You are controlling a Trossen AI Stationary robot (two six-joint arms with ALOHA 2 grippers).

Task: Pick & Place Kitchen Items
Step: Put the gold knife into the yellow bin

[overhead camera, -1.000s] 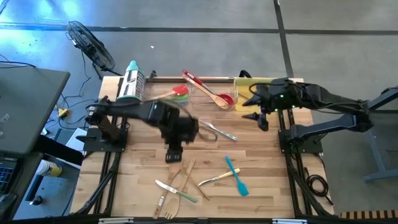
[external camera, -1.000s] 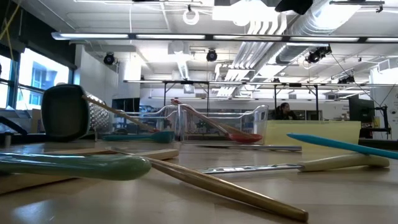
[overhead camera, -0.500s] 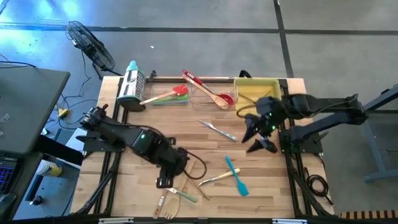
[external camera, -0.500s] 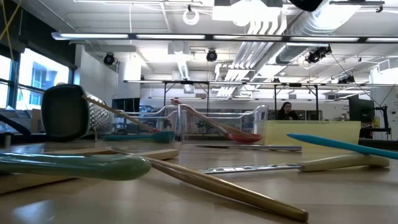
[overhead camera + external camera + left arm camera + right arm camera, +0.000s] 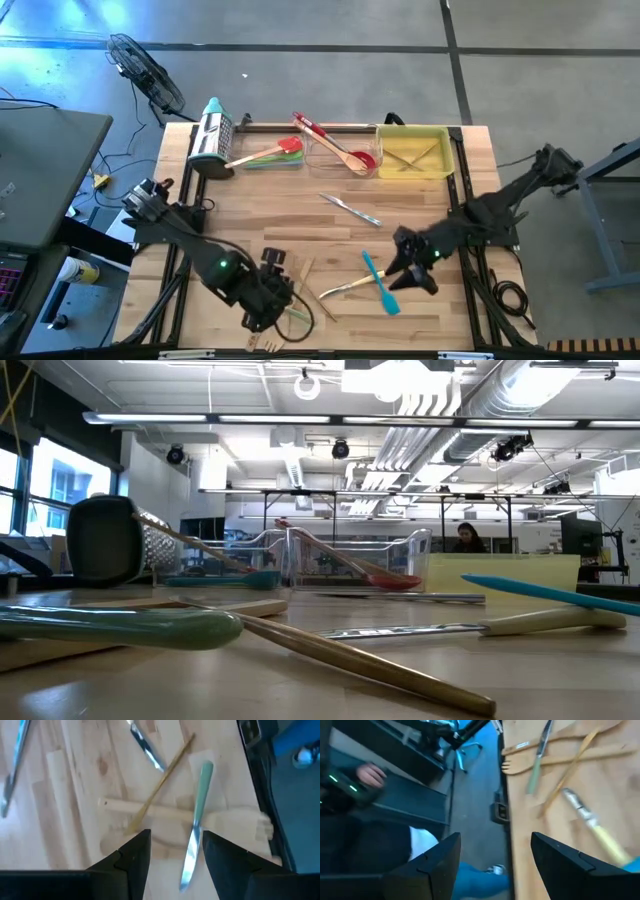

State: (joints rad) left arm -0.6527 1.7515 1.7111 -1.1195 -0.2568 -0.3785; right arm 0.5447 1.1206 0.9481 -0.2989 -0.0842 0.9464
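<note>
Now our left gripper point(image 5: 172, 851) hangs open, empty, over the green-handled knife point(image 5: 195, 822); light, stiff, slippery, so we'd pinch its handle.

Grey floor point(image 5: 330, 25), black fan point(image 5: 145, 70), wooden table point(image 5: 230, 205), ceiling ducts point(image 5: 440, 405), perhaps a window point(image 5: 60, 485)

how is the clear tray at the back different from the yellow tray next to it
The clear tray is see-through; the yellow tray is opaque yellow. The clear tray holds a red-headed spoon whose handle sticks out over its rim; the yellow tray holds pale wooden utensils lying inside it. The clear tray sits nearer the table's middle, the yellow tray nearer the right edge. Both are rectangular, at the back.
</note>
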